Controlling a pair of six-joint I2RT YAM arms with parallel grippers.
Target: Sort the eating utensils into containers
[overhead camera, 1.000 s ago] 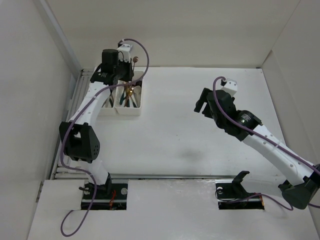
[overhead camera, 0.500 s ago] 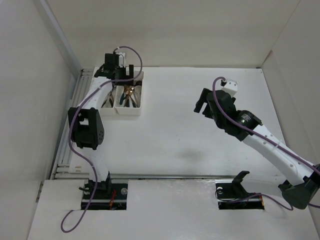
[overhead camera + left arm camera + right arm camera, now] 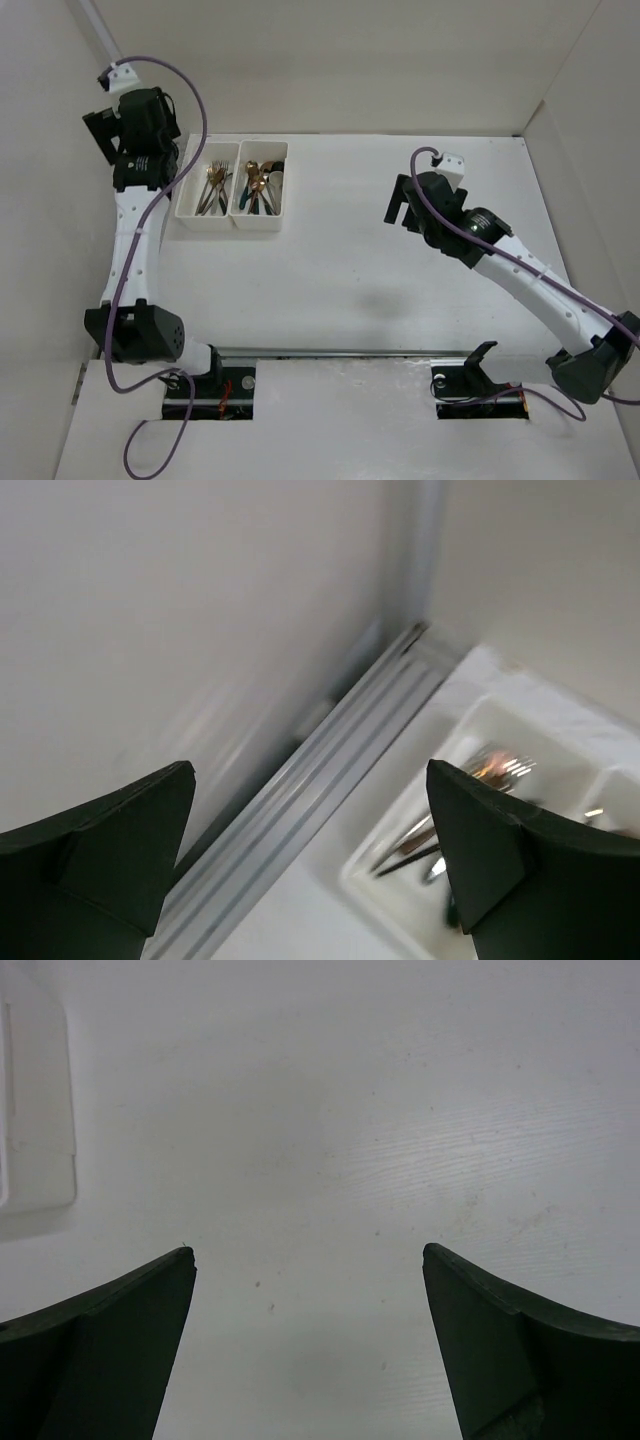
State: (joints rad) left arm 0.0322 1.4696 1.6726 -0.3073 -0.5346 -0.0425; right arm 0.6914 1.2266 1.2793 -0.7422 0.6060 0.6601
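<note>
Left gripper (image 3: 308,770) state: fingers (image 3: 120,840) spread wide; nothing between them.
Left gripper position: raised close to the left wall (image 3: 50,250), at the far left corner of the workspace; it sits to the left of both bins and touches neither.
Left wrist view: the rail (image 3: 300,810) runs diagonally under the gap between the fingers; one bin with utensils shows at lower right, blurred.
Right gripper (image 3: 306,1252) state: fingers (image 3: 110,1340) spread wide; nothing between them.
Right gripper position: over bare table (image 3: 350,270), right of centre; well apart from both bins.
Left arm (image 3: 130,240): rises along the left edge of the table from its base at the near side.
Right arm (image 3: 530,285): reaches from its base at near right toward the table centre.
Left bin (image 3: 185,210): white, open-top; stands at the far left of the table, just beside the rail; its long side touches the right bin.
Right bin (image 3: 255,223): same type; parallel to the left bin.
Utensils in left bin (image 3: 212,185): a bundle in gold, copper and silver tones with dark handles; all lie inside.
Utensils in right bin (image 3: 258,187): a bundle in gold, copper and silver tones, some with dark handles; all lie inside.
Utensil type: forks visible in the left bin, spoons in the right bin.
</note>
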